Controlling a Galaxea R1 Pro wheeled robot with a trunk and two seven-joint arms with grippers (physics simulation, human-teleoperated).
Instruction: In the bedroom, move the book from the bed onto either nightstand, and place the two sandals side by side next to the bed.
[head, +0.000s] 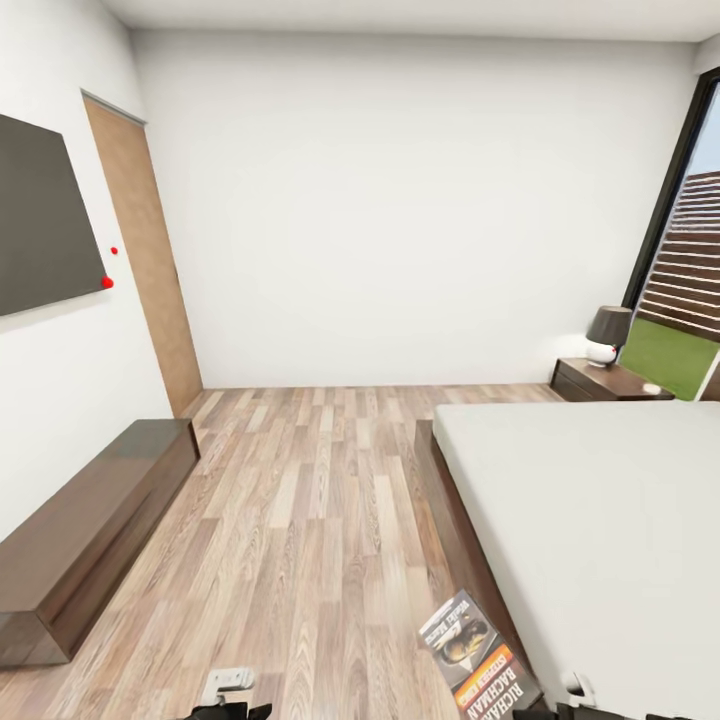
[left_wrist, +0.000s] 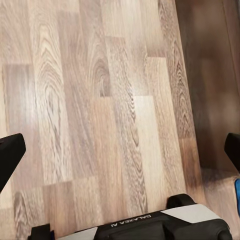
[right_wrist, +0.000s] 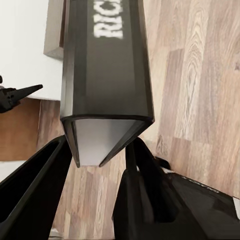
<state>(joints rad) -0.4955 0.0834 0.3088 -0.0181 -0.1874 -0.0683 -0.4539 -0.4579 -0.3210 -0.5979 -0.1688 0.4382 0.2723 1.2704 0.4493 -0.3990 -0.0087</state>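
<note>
The bed (head: 600, 520) no longer carries the book (right_wrist: 102, 75), which the right gripper (right_wrist: 100, 165) grasps between clenched jaws, the far nightstand (head: 605, 382) still waits, and the left gripper's (left_wrist: 120, 150) jaws stand released over bare floor (left_wrist: 100, 100).

Even, bright, diffuse lighting noted throughout; render clean, noise-free. Daylight admitted through window (head: 690, 250) at head view's right edge. Soft sheen seen on floor (head: 320, 500); faint shadow cast beside bed (head: 600, 520) frame. Wide-angle stretching observed at head view corners. Left wrist view slightly soft overall, dark shaded band along one side. Book (right_wrist: 106, 80) lettering blurred at close range in right wrist view.
</note>
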